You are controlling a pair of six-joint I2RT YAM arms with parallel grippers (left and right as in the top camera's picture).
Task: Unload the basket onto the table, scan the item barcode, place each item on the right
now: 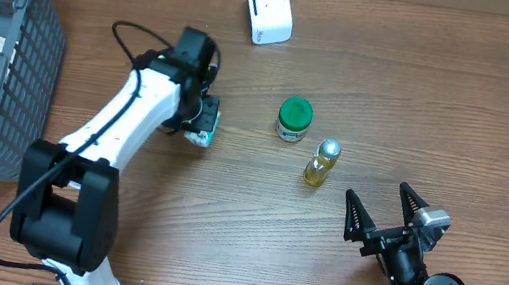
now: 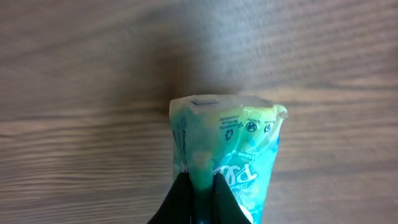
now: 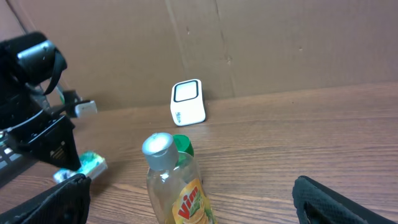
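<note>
Your right claw sits nearest, jaws wide, nothing held. Bottle and green-lidded jar stand beyond it; steer clear of them. Your left claw is pinched tight on teal packet, mid-left of table. Barcode not visible; find it, then turn it square toward white scanner at far edge.

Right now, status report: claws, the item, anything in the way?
Left claw shut on teal packet. Right claw open, empty. White scanner ahead; jar and bottle stand aside, not blocking.
</note>
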